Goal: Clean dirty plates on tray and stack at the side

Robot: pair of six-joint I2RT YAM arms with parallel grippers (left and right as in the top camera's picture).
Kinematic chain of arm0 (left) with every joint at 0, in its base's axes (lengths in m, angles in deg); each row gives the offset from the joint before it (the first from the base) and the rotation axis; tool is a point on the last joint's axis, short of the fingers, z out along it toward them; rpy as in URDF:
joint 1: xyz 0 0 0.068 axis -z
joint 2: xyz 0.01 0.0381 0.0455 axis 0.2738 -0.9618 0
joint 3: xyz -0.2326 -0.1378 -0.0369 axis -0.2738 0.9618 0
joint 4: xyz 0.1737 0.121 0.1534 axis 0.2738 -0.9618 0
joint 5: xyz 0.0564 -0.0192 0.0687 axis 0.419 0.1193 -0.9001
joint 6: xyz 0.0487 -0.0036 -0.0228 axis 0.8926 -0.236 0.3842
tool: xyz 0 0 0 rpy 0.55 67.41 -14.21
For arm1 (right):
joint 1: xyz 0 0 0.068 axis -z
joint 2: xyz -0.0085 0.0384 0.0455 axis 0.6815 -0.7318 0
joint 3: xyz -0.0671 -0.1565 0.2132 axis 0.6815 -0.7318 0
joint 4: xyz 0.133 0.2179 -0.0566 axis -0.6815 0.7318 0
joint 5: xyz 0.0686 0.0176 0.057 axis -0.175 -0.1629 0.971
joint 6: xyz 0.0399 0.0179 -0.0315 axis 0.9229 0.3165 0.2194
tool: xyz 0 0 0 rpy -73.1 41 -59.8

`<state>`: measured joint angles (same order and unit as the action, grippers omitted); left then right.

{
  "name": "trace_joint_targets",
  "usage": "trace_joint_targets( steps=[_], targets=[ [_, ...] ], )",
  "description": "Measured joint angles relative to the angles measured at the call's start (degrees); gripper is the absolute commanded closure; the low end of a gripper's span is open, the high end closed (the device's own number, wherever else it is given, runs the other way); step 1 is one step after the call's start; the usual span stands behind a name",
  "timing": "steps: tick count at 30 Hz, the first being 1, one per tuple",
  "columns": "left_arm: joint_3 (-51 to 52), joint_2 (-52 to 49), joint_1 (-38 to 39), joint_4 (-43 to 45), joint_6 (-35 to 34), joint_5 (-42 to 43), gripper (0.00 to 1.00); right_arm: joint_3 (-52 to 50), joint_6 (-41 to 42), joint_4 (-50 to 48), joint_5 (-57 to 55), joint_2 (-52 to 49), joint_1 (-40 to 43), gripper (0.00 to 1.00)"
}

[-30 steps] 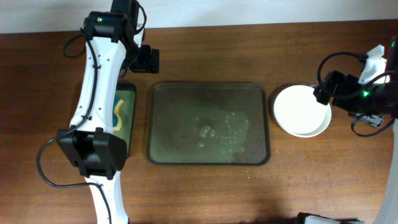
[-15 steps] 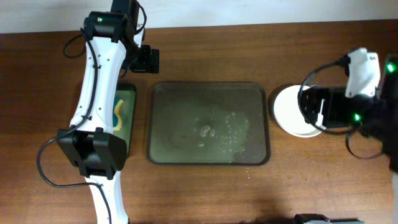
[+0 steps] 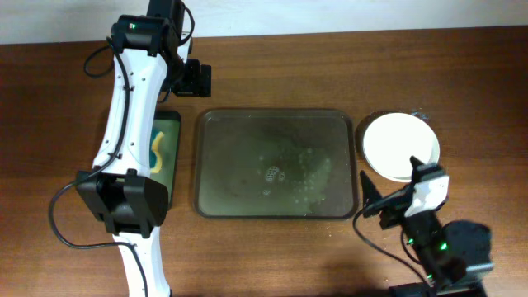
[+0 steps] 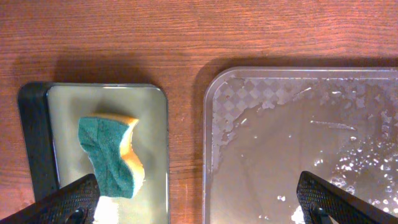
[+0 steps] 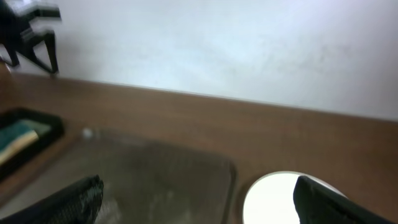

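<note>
The white plates [image 3: 402, 147] lie stacked on the table just right of the tray [image 3: 247, 140], which holds only water and suds. The stack also shows in the right wrist view [image 5: 273, 199]. My right gripper [image 3: 386, 206] is open and empty, in front of the stack near the tray's front right corner, its view [image 5: 199, 202] blurred. My left gripper [image 3: 198, 80] is open and empty behind the tray's far left corner. Its wrist view [image 4: 199, 205] looks down on the gap between the tray [image 4: 280, 124] and the small tray.
A small black-rimmed tray [image 3: 171, 177] left of the big tray holds a green and yellow sponge [image 3: 157, 153]. Both show in the left wrist view: tray [image 4: 37, 124] and sponge [image 4: 112, 155]. The left arm reaches over the table's left side.
My right arm has swung from the right side of the plate stack across it to the front of the table. The plates and the left arm have not moved.
</note>
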<state>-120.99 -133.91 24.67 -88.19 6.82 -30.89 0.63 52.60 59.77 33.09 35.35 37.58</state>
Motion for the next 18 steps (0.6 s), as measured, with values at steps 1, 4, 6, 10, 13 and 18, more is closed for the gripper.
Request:
trace_joint_targets(
  steps=[1,4,6,10,13,18],
  targets=[
    [0.0,0.0,0.0,-0.09,0.0,0.04,0.01,-3.54,0.04,-3.74,-0.26,2.08,-0.02,0.02],
    [0.0,0.0,0.0,0.0,0.02,0.02,0.01,-14.75,0.0,-13.22,-1.03,10.03,-0.04,0.02],
    [0.0,0.0,0.0,0.07,0.02,0.02,0.01,-19.65,0.0,-18.49,-1.22,14.19,-0.04,0.02],
    [0.0,0.0,0.0,0.02,0.0,0.0,0.01,-26.93,0.0,-18.69,-1.25,17.68,-0.09,0.02],
    [0.0,0.0,0.0,0.04,0.02,0.0,0.0,-27.12,0.02,-15.76,-1.46,17.77,-0.09,0.02],
    [0.0,0.0,0.0,0.0,0.02,0.0,0.01,-27.12,0.02,-15.76,-1.46,17.77,-0.09,0.02]
  ],
)
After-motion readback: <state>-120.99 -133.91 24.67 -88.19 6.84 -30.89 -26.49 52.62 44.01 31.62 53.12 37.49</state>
